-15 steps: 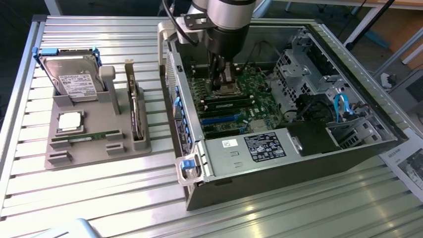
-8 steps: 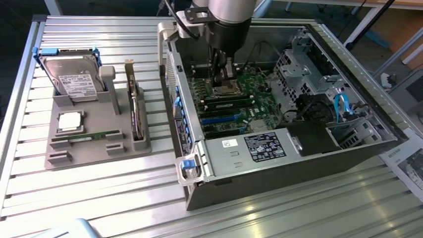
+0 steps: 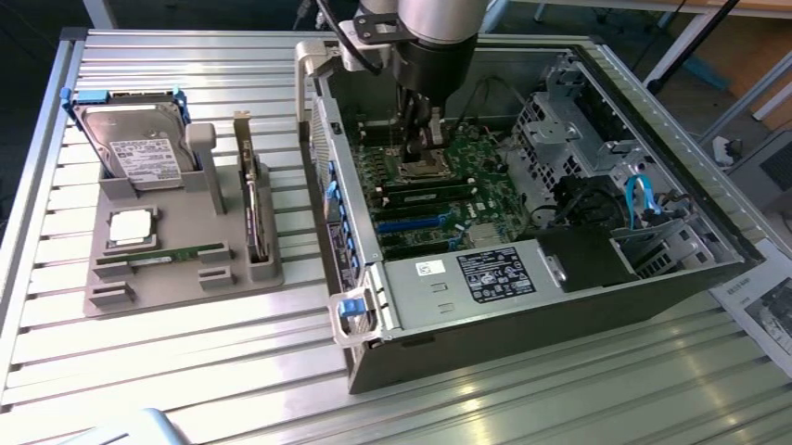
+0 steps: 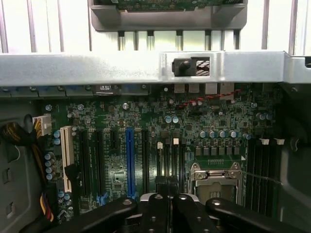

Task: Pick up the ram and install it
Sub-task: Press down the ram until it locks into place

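The ram (image 3: 173,252), a long thin green stick, lies flat in a groove of the grey holder block (image 3: 236,278) outside the computer case, on the exterior view's left. My gripper (image 3: 424,150) is far from it. It hangs inside the open case (image 3: 495,306), low over the motherboard (image 4: 112,126), and in the wrist view the gripper (image 4: 169,193) is shut with nothing visible between its black fingers. It sits just over the dark memory slots (image 4: 167,160), beside the empty silver processor socket (image 4: 216,177). Green strips (image 3: 427,190) run along the slots; whether they are seated sticks I cannot tell.
The holder block also carries a hard drive (image 3: 143,148) standing upright, a square silver processor chip (image 3: 130,227) and a dark expansion card (image 3: 251,209) on edge. The case's metal side rail (image 4: 146,68) stands between the gripper and the holder. A blue slot (image 4: 129,160) and cables (image 3: 637,199) lie inside the case.
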